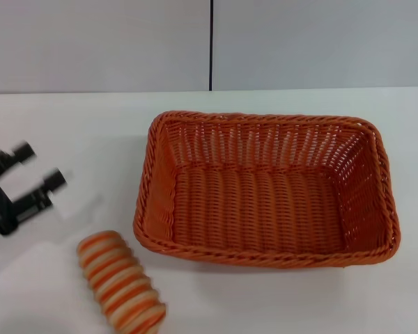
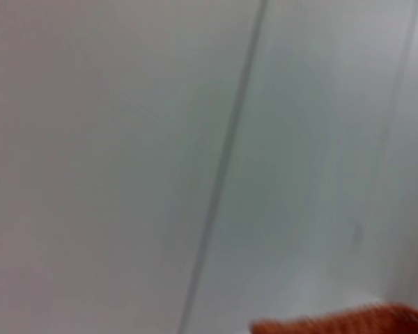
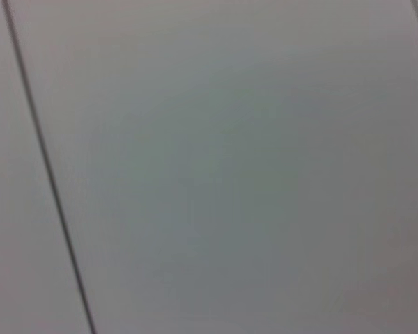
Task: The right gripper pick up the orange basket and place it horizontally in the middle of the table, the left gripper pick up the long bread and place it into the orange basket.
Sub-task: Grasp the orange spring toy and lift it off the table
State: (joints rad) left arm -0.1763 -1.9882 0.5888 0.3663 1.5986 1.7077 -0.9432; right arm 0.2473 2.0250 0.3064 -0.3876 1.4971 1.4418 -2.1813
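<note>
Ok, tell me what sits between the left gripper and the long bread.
Nothing: in the head view only bare table separates the open left gripper from the long bread.

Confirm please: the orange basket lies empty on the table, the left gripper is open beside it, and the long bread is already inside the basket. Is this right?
One part is wrong. The long bread is not inside the orange basket; it lies on the table outside the basket's near left corner, as the head view shows. The rest holds: the basket is empty and the left gripper is beside it, fingers open.

The head view looks forward and down over the desk [image 1: 279, 299] to the far wall [image 1: 97, 42]. Both wrist views face the grey wall close up; the left one shares the orange basket [image 2: 348, 321] rim with the head view.
</note>
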